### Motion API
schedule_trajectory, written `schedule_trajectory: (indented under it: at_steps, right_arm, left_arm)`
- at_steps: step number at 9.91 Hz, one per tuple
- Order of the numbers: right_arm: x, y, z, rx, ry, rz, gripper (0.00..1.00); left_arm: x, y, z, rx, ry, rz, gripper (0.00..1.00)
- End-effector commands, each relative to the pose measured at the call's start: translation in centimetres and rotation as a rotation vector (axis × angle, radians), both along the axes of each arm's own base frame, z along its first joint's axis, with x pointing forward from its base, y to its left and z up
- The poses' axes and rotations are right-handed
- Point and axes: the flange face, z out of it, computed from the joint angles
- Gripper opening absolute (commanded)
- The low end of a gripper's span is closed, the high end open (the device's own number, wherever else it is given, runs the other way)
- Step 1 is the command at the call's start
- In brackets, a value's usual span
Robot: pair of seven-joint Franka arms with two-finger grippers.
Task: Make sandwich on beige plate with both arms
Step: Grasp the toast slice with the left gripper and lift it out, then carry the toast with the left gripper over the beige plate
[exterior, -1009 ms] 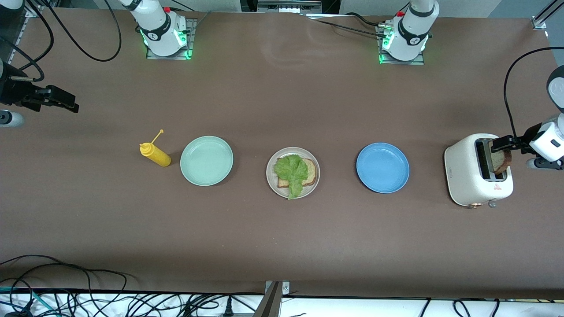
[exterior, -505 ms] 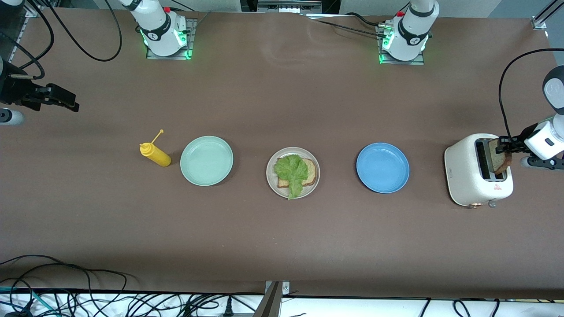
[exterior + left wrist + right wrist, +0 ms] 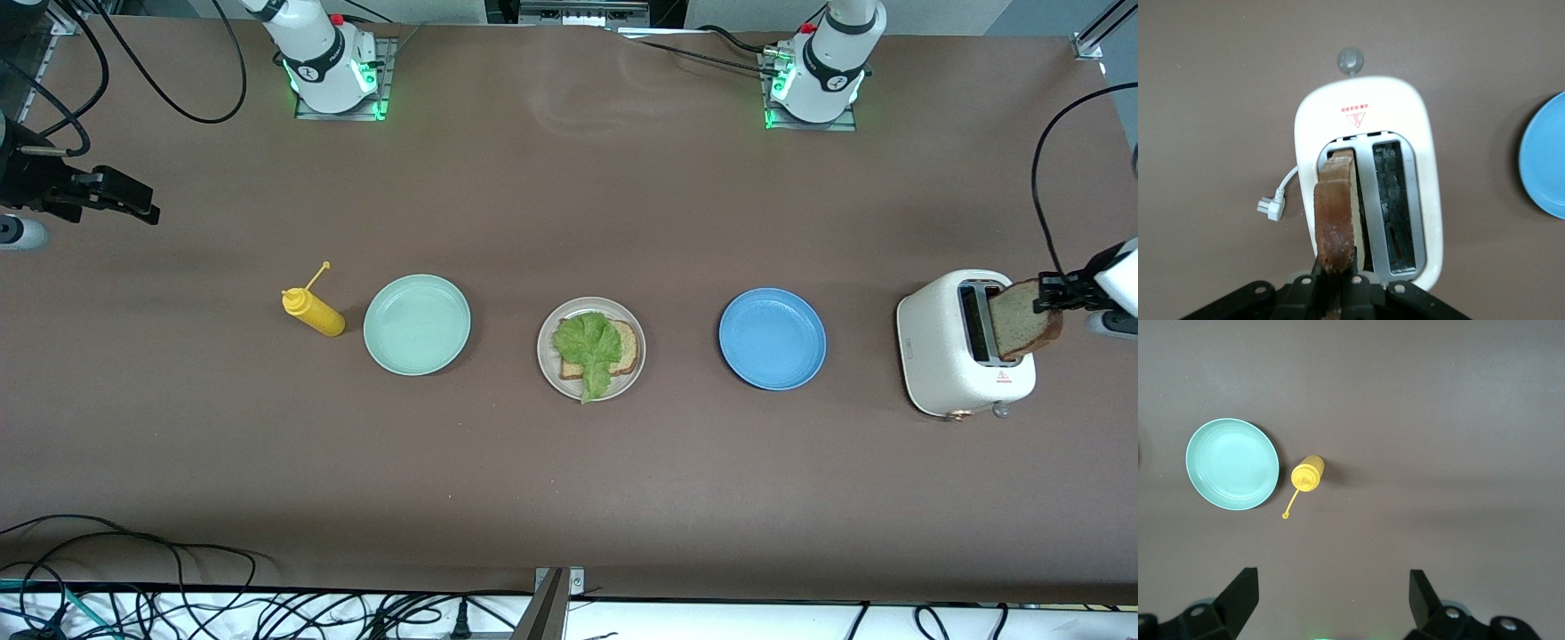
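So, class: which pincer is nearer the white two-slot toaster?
Left. The left pincer hangs right over the white two-slot toaster, gripping a brown bread slice; the right pincer waits open at the right arm's end.

Mint plate (image 3: 416,324) beside mustard bottle (image 3: 313,310); blue plate (image 3: 772,338); white toaster (image 3: 951,356).

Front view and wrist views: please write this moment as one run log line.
left gripper: shut on bread slice, over toaster | right gripper: open, waiting | beige plate: bread, lettuce

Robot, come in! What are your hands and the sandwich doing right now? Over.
Left gripper shut on bread slice, over toaster. Right gripper open, waiting. Bread and lettuce on beige plate.
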Motion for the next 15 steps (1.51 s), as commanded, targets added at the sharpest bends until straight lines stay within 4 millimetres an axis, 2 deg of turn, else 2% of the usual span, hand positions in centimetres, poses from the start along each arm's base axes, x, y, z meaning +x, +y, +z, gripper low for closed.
schedule_trajectory:
  at_steps: [1,2,3,4,5,7,9,11,12,15]
  right_arm:
    - [0.0,0.3,0.5,-0.01,-0.004,0.002,1.0]
    - [0.0,0.3,0.5,-0.01,-0.003,0.002,1.0]
    - [-0.2,0.3,0.5,-0.009,0.006,0.003,1.0]
    - [-0.2,0.1,0.5,-0.008,0.005,0.011,1.0]
    - [-0.2,0.1,0.5,-0.012,0.003,0.012,1.0]
    - [0.0,-0.1,0.5,-0.017,-0.001,0.011,1.0]
    - [0.3,-0.2,0.4,-0.042,-0.019,0.013,1.0]
    - [0.4,-0.2,0.2,-0.042,-0.015,0.011,1.0]
    - [0.4,-0.2,0.2,-0.042,-0.013,0.01,1.0]
    - [0.4,-0.1,0.2,-0.041,-0.017,0.009,1.0]
  left_arm:
    - [1.7,-1.7,4.5,0.017,0.018,-0.05,0.0]
    - [2.1,-2.7,5.4,0.008,0.038,-0.064,0.0]
    - [2.3,-4.4,5.8,-0.056,0.05,-0.066,0.0]
    - [2.1,-5.9,5.6,-0.156,0.071,-0.051,0.0]
    - [2.1,-8.2,5.1,-0.237,0.105,-0.063,0.0]
    - [2.6,-12.5,3.1,-0.4,0.167,-0.062,0.0]
    - [3.5,-15.8,-0.3,-0.681,0.245,0.031,0.0]
    - [4.5,-22.2,-3.9,-0.814,0.319,0.01,0.0]
    - [4.8,-25.7,-4.5,-0.872,0.327,-0.003,0.0]
    - [5.5,-30.7,-5.0,-0.875,0.302,0.043,0.0]
